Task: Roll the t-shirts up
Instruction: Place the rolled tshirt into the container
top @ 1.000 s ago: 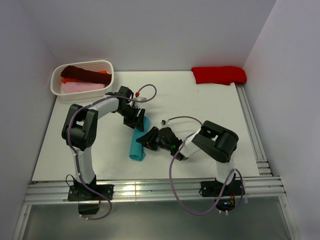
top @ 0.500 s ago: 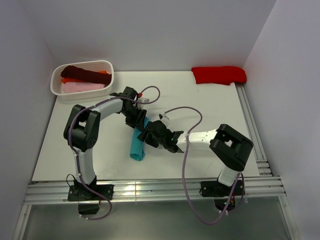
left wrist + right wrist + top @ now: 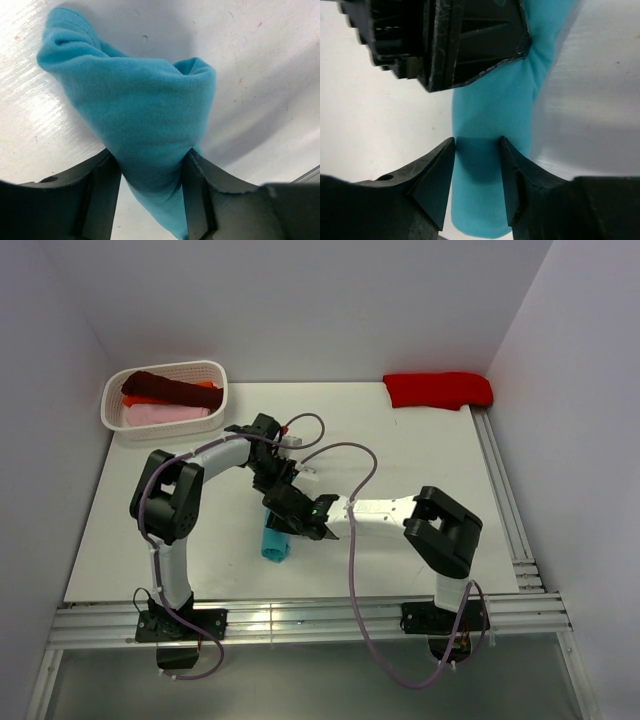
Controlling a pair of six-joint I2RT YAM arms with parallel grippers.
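A teal t-shirt, rolled into a narrow bundle, lies on the white table between the arms. My left gripper is shut on its far end; in the left wrist view the cloth bunches between the fingers. My right gripper is closing across the roll's middle, just below the left gripper. In the right wrist view its fingers are parted over the teal roll, with the left gripper close ahead. A red t-shirt lies folded at the back right.
A white basket at the back left holds a maroon t-shirt, an orange one and a pink one. Metal rails run along the table's right and near edges. Walls enclose three sides.
My right gripper has turned over the middle of the teal roll. My left gripper has shifted slightly right, still holding the roll's far end.
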